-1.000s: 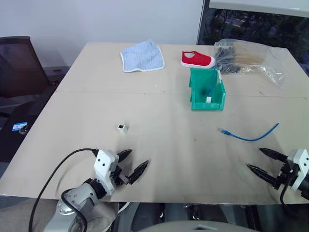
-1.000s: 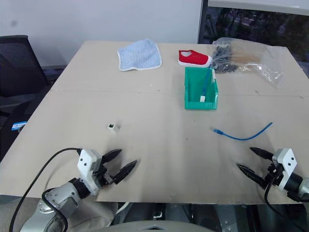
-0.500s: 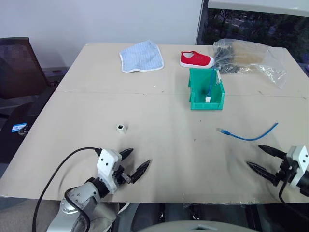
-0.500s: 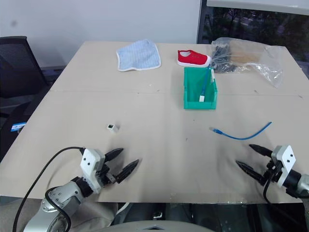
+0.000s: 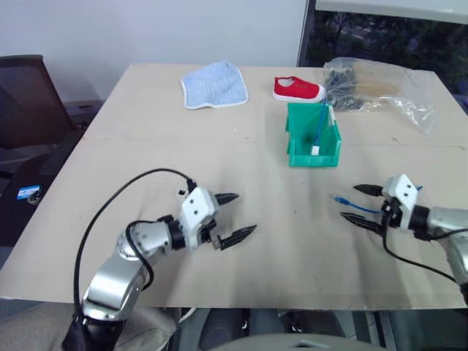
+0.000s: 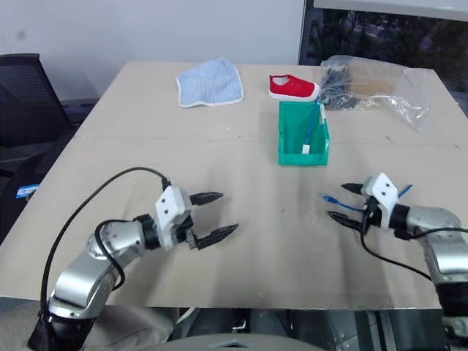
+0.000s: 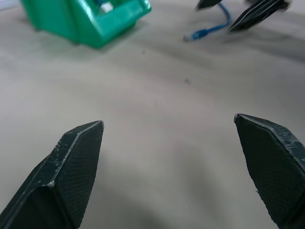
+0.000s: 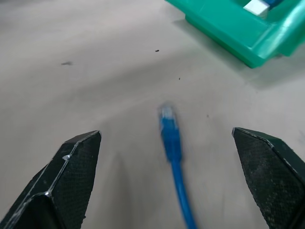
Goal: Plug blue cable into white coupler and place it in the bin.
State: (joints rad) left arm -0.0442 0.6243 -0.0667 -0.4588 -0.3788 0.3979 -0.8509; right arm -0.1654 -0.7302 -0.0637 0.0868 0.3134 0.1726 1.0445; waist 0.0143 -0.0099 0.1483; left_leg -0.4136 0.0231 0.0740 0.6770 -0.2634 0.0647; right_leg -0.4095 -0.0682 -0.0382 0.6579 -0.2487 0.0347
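- The right gripper is hanging low over the table on the robot's right, its jaws spread wide and holding nothing — the two black fingers are standing either side of the plug end of the blue cable.
- In the right wrist view the blue cable is lying flat on the table between the two fingertips, its plug pointing away from the gripper and toward the bin; neither finger is touching it.
- The rest of the cable is running off behind the right gripper's white body, so its far end is mostly hidden.
- The left gripper is hovering above the table in the near middle, pointing to the robot's right, its jaws also wide open and empty.
- The left wrist view is looking across bare table toward the bin and the cable's plug end, both well apart from the left fingertips.
- The white coupler is sitting on the table just behind the left gripper's white housing, peeking out at its edge, not plugged into the cable.
- The bin is standing upright past the middle of the table, between the two grippers and farther off — another blue cable with a white piece at its lower end is leaning inside it.
- Beyond the bin, a red shoe, a light-blue cloth and a clear plastic bag are lying along the far side of the table.
- A dark chair is standing off the table's left side.
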